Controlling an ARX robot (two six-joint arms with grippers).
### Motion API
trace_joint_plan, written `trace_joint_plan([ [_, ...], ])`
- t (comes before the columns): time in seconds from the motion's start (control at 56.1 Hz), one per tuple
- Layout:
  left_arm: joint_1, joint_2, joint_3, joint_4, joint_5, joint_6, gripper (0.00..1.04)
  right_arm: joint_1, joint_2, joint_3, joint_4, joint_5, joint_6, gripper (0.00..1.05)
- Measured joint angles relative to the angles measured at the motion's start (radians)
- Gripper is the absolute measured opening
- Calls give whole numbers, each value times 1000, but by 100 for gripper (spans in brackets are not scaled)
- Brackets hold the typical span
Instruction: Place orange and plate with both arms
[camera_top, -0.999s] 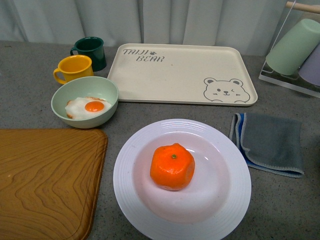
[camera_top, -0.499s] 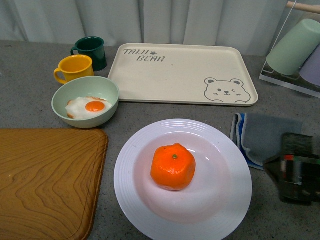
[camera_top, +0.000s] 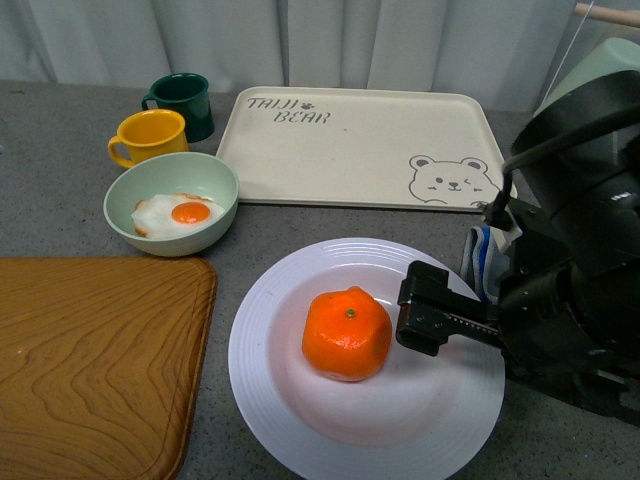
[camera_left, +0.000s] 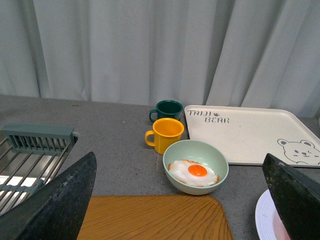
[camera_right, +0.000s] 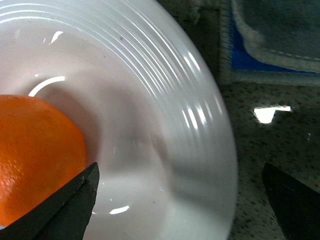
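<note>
- The left gripper (camera_left: 175, 210) has its two dark fingers (camera_left: 60, 200) spread wide with nothing between them. It hangs above the near end of the table, and it does not show in the front view.
- The right gripper (camera_right: 180, 205) has its fingers (camera_right: 65, 210) spread wide too, and it grips nothing. In its wrist view the plate's rim and a strip of bare table lie between them, and the fruit shows next to one finger.
- A brown wooden cutting board (camera_top: 90, 360) lies at the near left on the grey speckled table (camera_top: 60, 160).
- Behind the board stands a pale green bowl (camera_top: 215, 178) holding a fried egg (camera_top: 178, 214).
- Behind the bowl a yellow mug (camera_top: 150, 135) stands just beside a dark green mug (camera_top: 182, 105).
- A cream rectangular tray with a bear drawing (camera_top: 360, 150) lies flat at the far middle.
- The large round white plate with a ridged rim (camera_top: 260, 380) sits at the near middle, in front of the tray.
- The bright orange mandarin (camera_top: 346, 335) rests in the plate's well, stem dot up.
- In the front view the right arm's black gripper reaches over the plate's right half. Its tip is just beside the orange, and I cannot tell whether they touch.
- A folded grey cloth with a blue edge (camera_right: 280, 35) lies just right of the plate, mostly hidden by the arm in the front view.
- An upturned pale green cup (camera_top: 600, 58) shows at the far right.
</note>
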Motion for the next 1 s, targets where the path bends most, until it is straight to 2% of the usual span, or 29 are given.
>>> trace_joint_plan([
  [0.071,0,0,0,0,0,0,98,3,23,32,-32,-8,5,92],
  [0.321,0,0,0,0,0,0,98,3,71,80,-123,-7,5,55],
  [0.375,0,0,0,0,0,0,98,0,72,80,-137,-1,9,44],
  [0.464,0,0,0,0,0,0,98,-12,53,77,-134,-36,26,32],
  [0.749,0,0,0,0,0,0,98,-37,-39,6,-77,-110,88,19],
  [0.999,0,0,0,0,0,0,98,-70,-124,-77,72,-209,198,9],
])
